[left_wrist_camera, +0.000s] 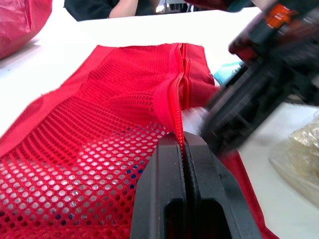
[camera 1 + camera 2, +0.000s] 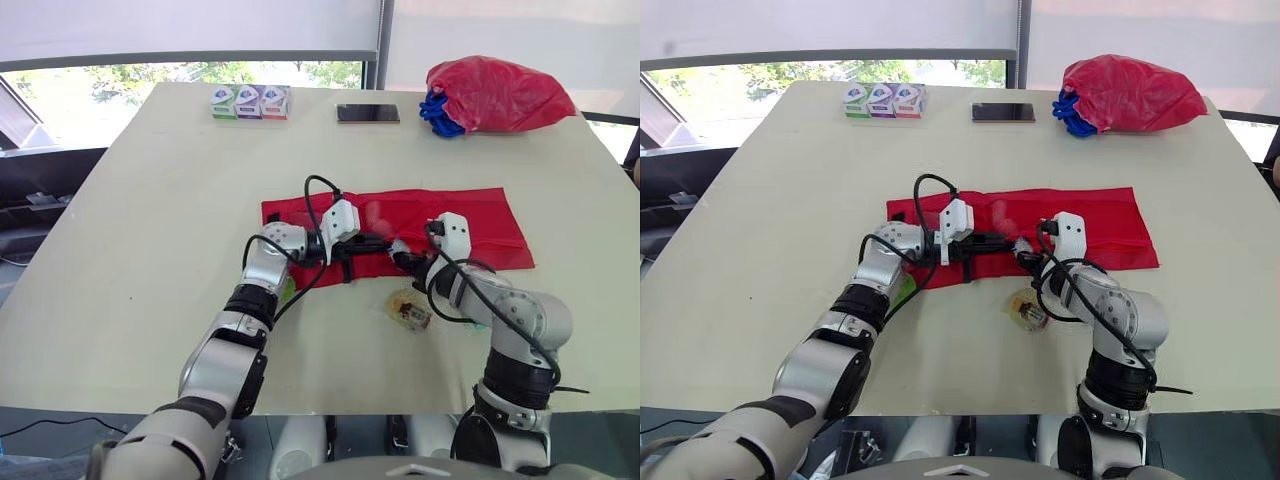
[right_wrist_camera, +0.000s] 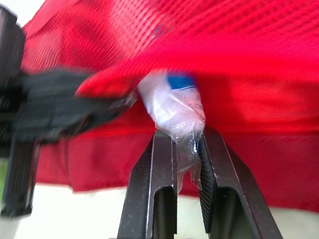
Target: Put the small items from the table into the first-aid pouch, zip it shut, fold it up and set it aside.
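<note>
The red pouch (image 2: 440,225) lies unfolded and flat in the middle of the table (image 2: 150,250), mesh side up, with its zip running along the near edge. The left gripper (image 1: 183,137) has its 2 fingers pressed together on that zip edge, lifting the fabric slightly off the table. Small dark blue shapes show through the mesh, too small to tell.

The right gripper (image 3: 187,137) faces the left one across the opening. Its fingers are nearly closed, pinching the tail of a clear wrapped packet (image 3: 172,107) with white and blue contents. The packet's front end sits under the raised red edge, at the mouth of the pouch.

1 more clear packet (image 2: 409,309) with yellowish contents lies on the table just in front of the pouch, between the 2 arms.

At the far side stand 3 small boxes (image 2: 250,102) in a row, a dark phone (image 2: 367,113) beside them, and a red bag (image 2: 500,93) with something blue (image 2: 437,110) at its mouth.
</note>
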`<state>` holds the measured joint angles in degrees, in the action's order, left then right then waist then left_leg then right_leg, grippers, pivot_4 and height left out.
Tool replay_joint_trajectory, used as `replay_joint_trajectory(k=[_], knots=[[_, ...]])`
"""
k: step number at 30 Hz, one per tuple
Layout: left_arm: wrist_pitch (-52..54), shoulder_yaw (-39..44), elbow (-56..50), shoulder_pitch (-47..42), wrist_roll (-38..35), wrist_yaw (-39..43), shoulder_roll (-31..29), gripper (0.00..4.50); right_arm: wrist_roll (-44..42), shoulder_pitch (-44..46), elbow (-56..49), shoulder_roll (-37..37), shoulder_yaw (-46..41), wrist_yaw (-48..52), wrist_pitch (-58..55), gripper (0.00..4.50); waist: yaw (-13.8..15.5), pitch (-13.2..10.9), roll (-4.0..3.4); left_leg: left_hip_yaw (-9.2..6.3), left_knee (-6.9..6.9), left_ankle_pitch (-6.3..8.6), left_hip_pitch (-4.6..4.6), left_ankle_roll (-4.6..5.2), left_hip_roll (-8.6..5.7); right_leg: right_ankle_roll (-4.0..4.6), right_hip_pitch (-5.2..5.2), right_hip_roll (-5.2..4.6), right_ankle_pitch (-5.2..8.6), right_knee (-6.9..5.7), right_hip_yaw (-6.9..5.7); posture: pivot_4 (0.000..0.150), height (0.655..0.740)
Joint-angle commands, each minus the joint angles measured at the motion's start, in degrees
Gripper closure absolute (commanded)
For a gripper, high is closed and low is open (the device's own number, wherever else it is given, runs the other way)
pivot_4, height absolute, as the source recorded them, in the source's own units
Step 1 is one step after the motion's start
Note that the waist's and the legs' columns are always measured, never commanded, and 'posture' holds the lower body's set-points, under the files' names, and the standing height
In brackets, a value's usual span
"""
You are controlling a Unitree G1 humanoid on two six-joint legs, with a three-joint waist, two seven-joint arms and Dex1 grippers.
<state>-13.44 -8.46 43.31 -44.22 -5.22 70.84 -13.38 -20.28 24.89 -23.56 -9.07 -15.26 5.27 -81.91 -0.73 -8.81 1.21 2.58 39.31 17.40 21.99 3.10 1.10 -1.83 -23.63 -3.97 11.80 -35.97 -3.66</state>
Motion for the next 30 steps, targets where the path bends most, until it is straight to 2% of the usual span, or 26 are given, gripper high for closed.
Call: replay_joint_trajectory(k=[1,13,20,21,22,25,30], knots=[[-1.36,-1.34,-2.82,0.52,-0.41,1.66,0.48,4.50,-1.65,2.38,-0.83,-2.45,-1.19,-0.66,3.67,4.47,0.01,0.00,0.00,-0.01,-0.01,0.00,0.00,0.00,0.00,0.00,0.00,0.00,0.00,0.00,0.00,0.150,0.7400],[-2.05,-2.33,-2.34,0.64,-0.26,1.74,0.44,4.50,-0.69,5.12,9.83,-2.01,5.60,-1.48,14.95,4.47,-0.10,-0.01,-0.02,0.02,-0.04,0.00,-0.01,-0.01,0.01,0.00,0.00,0.02,0.00,0.03,0.01,0.150,0.7400],[-2.59,-1.81,-0.75,-0.30,0.20,1.11,-0.06,4.50,1.76,3.12,11.53,3.20,11.25,1.42,22.83,4.47,-0.08,-0.01,-0.03,0.04,-0.04,-0.01,0.00,-0.01,0.03,0.00,-0.02,0.02,0.00,0.03,0.03,0.150,0.7400],[-2.77,-1.58,-0.08,-0.70,0.32,0.78,-0.24,4.50,1.81,2.12,10.70,4.31,12.09,2.10,22.87,3.44,0.01,-0.01,-0.03,0.04,-0.04,-0.01,0.01,-0.01,0.02,0.00,-0.02,0.02,0.00,0.04,0.03,0.150,0.7400],[-2.93,-1.40,0.50,-1.07,0.39,0.49,-0.38,4.50,1.68,1.28,10.01,5.17,12.73,2.60,22.95,3.11,0.11,-0.01,-0.02,0.03,-0.04,-0.01,0.02,-0.01,0.02,0.00,-0.02,0.00,0.00,0.06,0.02,0.150,0.7400],[-3.71,-0.87,2.69,-2.52,0.63,0.13,-0.80,4.50,0.77,-1.41,7.15,7.43,13.90,3.81,22.23,1.64,0.04,-0.01,-0.02,0.06,-0.04,-0.01,0.05,-0.01,-0.01,-0.01,-0.02,-0.03,0.00,0.10,0.03,0.150,0.7400],[-4.88,-0.31,6.15,-4.81,0.67,0.48,-1.30,4.50,-0.27,-4.66,1.96,12.99,16.36,7.62,20.67,1.64,0.02,-0.02,-0.03,0.00,-0.04,0.01,0.02,0.01,0.04,-0.01,-0.01,0.01,0.01,0.06,-0.03,0.150,0.7400]])
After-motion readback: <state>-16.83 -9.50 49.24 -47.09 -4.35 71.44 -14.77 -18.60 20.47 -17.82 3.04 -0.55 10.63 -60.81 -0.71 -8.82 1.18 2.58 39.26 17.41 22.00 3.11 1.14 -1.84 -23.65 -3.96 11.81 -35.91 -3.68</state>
